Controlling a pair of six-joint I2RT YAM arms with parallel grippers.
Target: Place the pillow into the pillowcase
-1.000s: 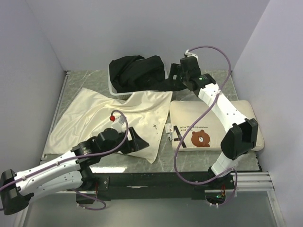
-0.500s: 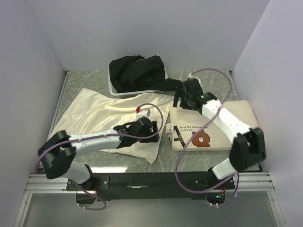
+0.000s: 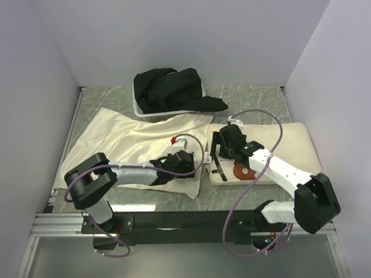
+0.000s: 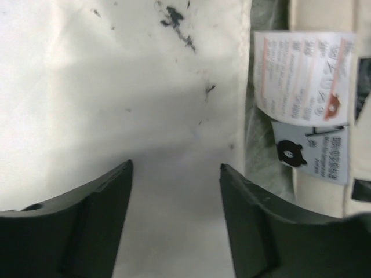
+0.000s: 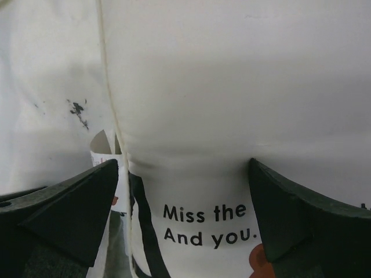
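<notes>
The pillow [image 3: 290, 139] lies at the right, cream, its bear print partly hidden under my right arm. In the right wrist view the pillow [image 5: 232, 87] shows its black text and a black strap. My right gripper [image 3: 222, 155] is open and empty, jaws spread over the pillow's left end [image 5: 182, 165]. The pillowcase [image 3: 116, 139] lies spread and wrinkled at the left. My left gripper [image 3: 190, 163] is open and empty just above the pillowcase's right edge [image 4: 174, 168]. The pillowcase fabric [image 4: 116, 87] has small dark marks. The pillow's tags [image 4: 301, 75] lie beside it.
A white basket [image 3: 139, 110] heaped with black cloth [image 3: 168, 90] stands at the back, just behind the pillowcase. White walls close in on the left, back and right. A strip of marbled table [image 3: 261, 95] shows behind the pillow.
My left arm has reached right across the pillowcase to its right edge. My right arm has come forward from beside the basket down onto the pillow's left end.
</notes>
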